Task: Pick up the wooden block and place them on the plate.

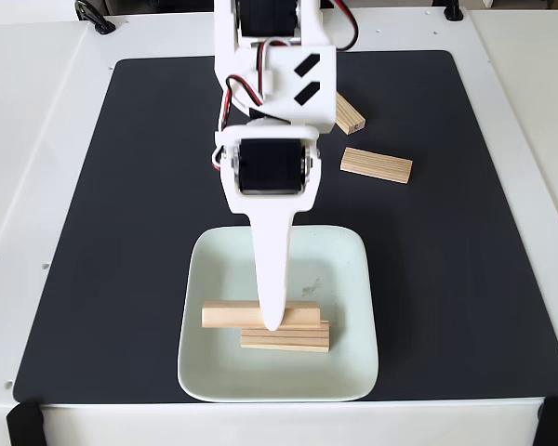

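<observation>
The gripper (272,321) points down over the plate (349,279) with its tip on the top wooden block (232,315), which it is holding sideways above another block.

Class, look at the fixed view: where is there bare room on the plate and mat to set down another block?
Free: the pale mint square plate's rear half and the black mat left of the white gripper. Crowded: the plate's front, with one tan wooden block and another held above it, and the mat's back right, with two more.
</observation>
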Controlling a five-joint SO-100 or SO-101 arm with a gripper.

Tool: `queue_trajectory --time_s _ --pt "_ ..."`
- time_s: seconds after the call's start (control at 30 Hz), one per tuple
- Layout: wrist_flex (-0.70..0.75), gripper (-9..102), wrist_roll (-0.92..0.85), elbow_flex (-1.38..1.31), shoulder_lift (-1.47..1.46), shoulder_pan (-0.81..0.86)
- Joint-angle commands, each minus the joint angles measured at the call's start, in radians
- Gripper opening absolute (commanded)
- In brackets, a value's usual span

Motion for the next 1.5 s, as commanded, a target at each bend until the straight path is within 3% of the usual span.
queue_trajectory --time_s 0.0,0.6,0.67,0.87,0.97,1.23,1.47 --pt "-0.058 0 0.002 -0.126 -0.069 0.009" --pt "-0.069 0 0.044 -0.121 -0.12 0.006" --pt "-0.069 3 0.089 -0.121 -0.118 0.009" --pt "-0.031 33 0.092 -0.121 -0.104 0.006" --pt "0.017 41 0.092 -0.121 -0.103 0.005" --pt "0.023 41 0.092 -0.127 -0.092 0.005" --pt "0.021 41 0.106 0.021 0.137 -0.014"
